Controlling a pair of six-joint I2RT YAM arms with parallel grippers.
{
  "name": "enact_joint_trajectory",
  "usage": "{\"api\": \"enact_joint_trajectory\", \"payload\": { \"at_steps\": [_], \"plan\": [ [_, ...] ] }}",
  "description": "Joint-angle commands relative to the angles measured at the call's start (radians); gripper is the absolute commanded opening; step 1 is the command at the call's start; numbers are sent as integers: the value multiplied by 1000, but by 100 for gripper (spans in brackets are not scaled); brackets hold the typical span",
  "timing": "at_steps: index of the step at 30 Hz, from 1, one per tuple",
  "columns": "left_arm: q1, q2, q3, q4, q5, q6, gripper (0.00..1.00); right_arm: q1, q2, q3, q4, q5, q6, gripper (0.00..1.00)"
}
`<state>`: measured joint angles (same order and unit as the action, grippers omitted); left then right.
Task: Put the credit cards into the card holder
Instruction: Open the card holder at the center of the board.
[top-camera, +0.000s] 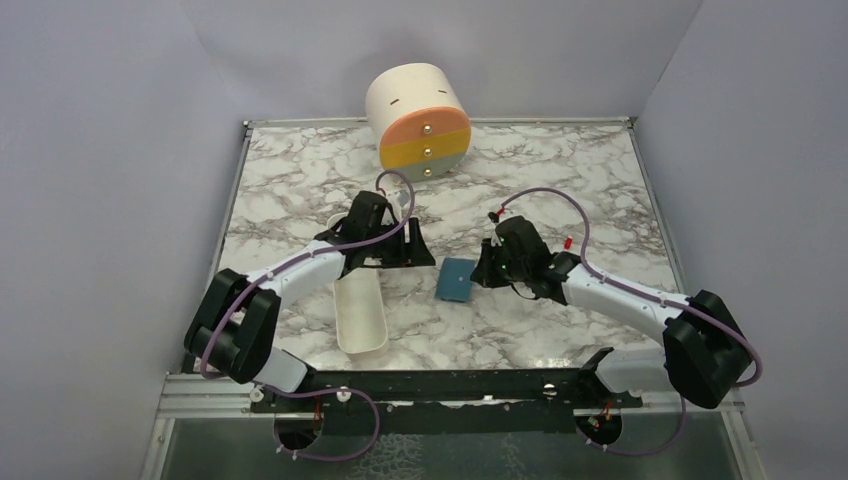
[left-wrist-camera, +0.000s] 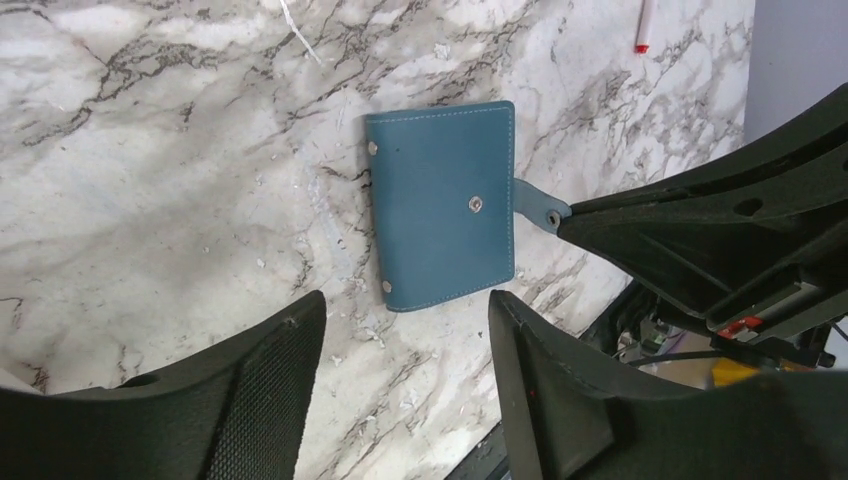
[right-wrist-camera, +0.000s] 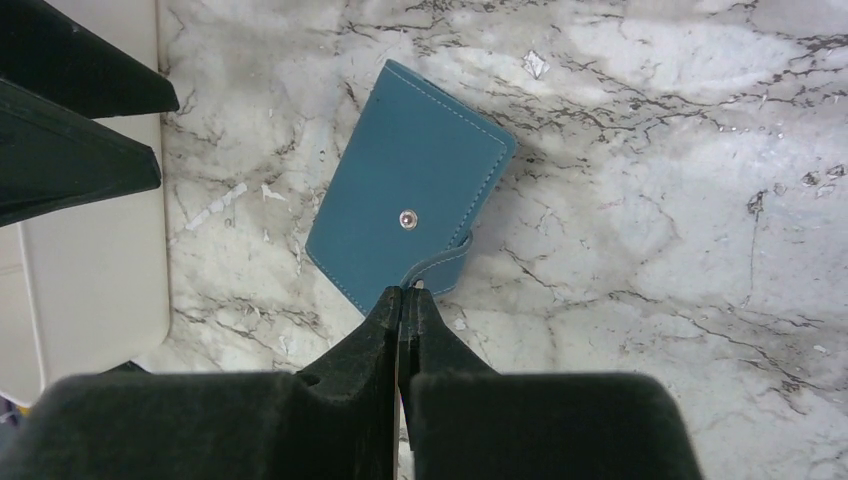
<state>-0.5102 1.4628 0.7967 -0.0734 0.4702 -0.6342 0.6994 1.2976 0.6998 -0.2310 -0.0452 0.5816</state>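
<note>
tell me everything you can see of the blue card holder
The card holder is a flat blue wallet, leather-like with pale stitching along its edges, lying closed on the marble table. A silvery snap stud sits on its face and small rivets at two corners. Its closing strap is unfastened, and the right gripper, jaws shut, pinches the strap's end.

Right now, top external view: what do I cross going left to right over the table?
white tray → left end effector, open → card holder → right end effector, shut on the holder's strap.
</note>
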Motion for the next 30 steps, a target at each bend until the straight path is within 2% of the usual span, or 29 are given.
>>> {"api": "enact_joint_trajectory", "payload": {
  "at_steps": [1, 7, 16, 25, 30],
  "plan": [
    [-8, -29, 54, -38, -51, 46, 65, 4, -3, 3, 24, 65, -26, 1],
    [-27, -46, 68, -42, -35, 60, 66, 5, -66, 26, 26, 9, -5, 1],
    [-56, -39, 78, -52, -43, 60, 66, 5, -65, 41, 177, -163, 68, 1],
    [-63, -20, 78, -93, -89, 90, 65, 5, -12, 69, 242, -186, 98, 1],
    [-63, -10, 78, -104, -102, 96, 64, 4, -3, 81, 220, -162, 98, 1]
  ]
}}
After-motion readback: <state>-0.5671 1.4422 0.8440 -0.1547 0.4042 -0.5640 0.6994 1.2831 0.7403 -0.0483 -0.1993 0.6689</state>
